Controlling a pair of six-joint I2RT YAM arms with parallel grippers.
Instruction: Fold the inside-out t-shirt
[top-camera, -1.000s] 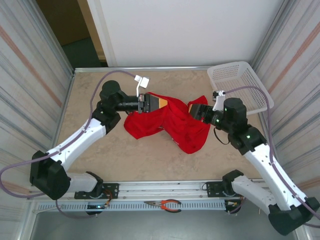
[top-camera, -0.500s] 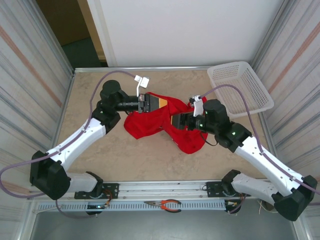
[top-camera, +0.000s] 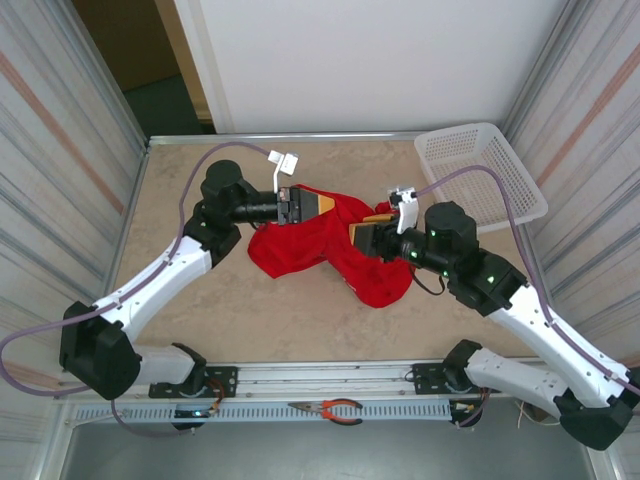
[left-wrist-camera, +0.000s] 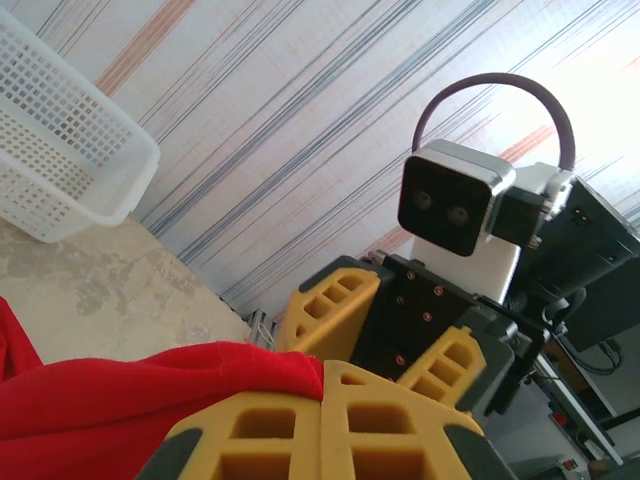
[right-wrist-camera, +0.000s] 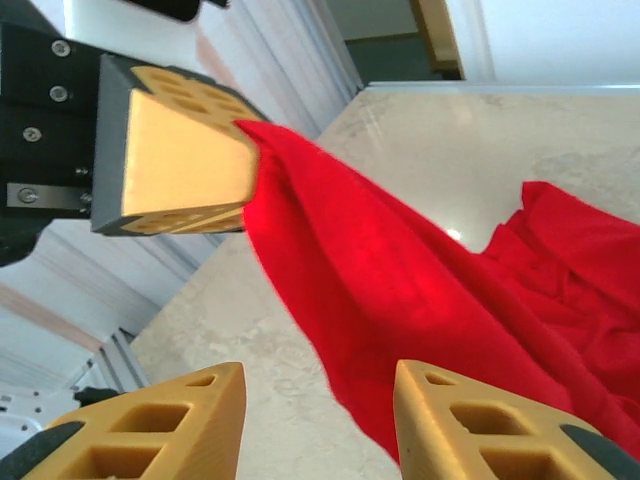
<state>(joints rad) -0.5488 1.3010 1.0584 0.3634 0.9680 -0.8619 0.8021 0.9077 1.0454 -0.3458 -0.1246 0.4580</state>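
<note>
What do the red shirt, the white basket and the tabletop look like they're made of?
T-shirt: soft matte cloth, draping in folds. Basket: white moulded plastic mesh, probably. Tabletop: beige marbled pattern with sheen, stone or laminate, unclear.

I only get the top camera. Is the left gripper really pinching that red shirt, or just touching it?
Observer: Pinching. In the left wrist view the left gripper is shut, with an edge of the shirt caught between its fingers.
Operator: And the right one, has it grabbed anything?
Observer: No. The right wrist view shows the right gripper open, with a stretched fold of shirt running from the left gripper down just ahead of its fingers.
</note>
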